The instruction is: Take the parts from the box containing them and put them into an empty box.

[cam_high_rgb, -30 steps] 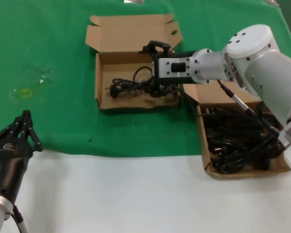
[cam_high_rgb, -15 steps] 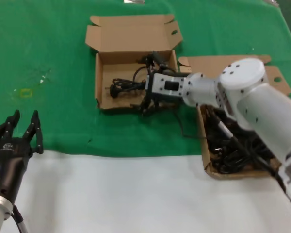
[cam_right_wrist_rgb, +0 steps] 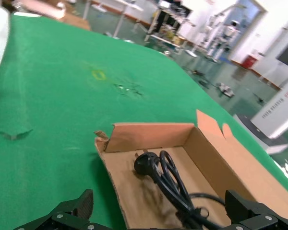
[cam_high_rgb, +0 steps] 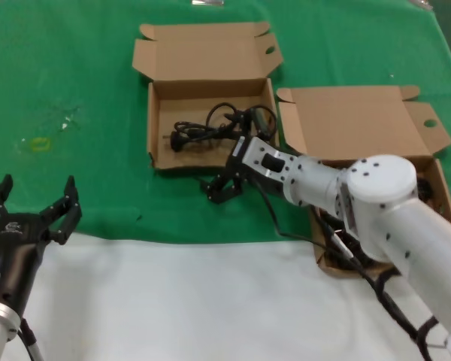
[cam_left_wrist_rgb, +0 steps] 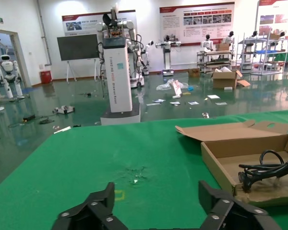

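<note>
The smaller cardboard box stands at the back centre with one black power cord lying in it. The larger box stands to its right; my right arm hides most of its cords, and a dark bit shows at its far side. My right gripper is open and empty, low astride the smaller box's front wall. Its wrist view shows that box and the cord ahead of the gripper. My left gripper is open and empty at the front left, also shown in its own wrist view.
A green cloth covers the back of the table and a white strip runs along the front. A small yellow mark lies on the cloth at the left. The left wrist view shows the smaller box off to one side.
My right gripper has left the cord in the smaller box and drawn partly back over its front wall. My left gripper has opened from shut to about half open.
</note>
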